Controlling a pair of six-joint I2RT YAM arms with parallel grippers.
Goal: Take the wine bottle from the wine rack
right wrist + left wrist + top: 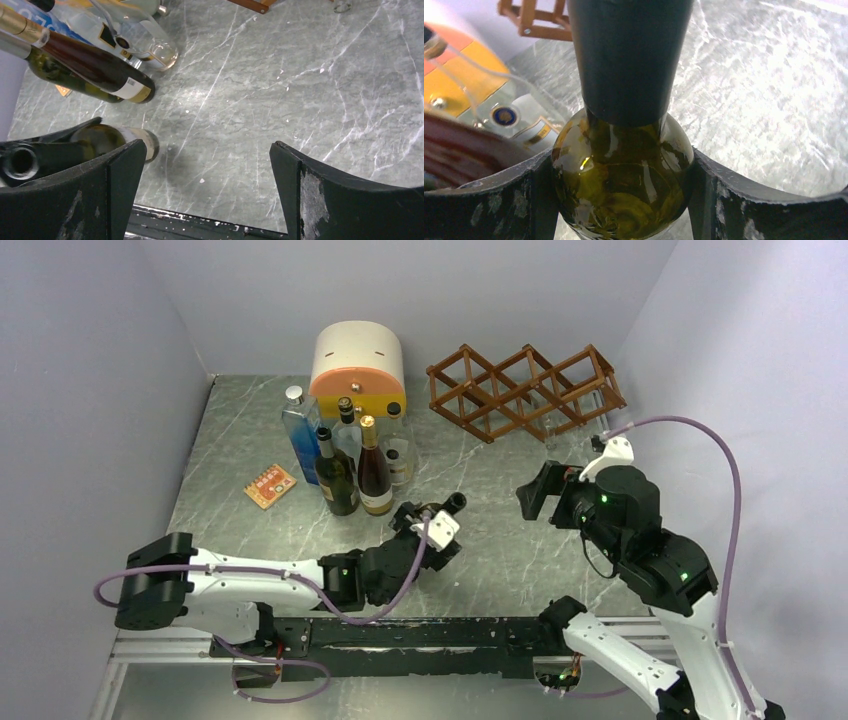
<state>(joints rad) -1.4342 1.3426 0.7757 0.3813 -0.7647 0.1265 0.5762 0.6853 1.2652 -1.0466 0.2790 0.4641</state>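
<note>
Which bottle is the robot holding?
The green bottle with the black-wrapped neck, clamped in the left gripper. The other bottles stand untouched in a bunch by the cream-and-orange box.

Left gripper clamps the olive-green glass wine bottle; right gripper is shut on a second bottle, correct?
Wrong on the right gripper: the right wrist view shows it open and empty. The left gripper does clamp the olive-green glass wine bottle.
</note>
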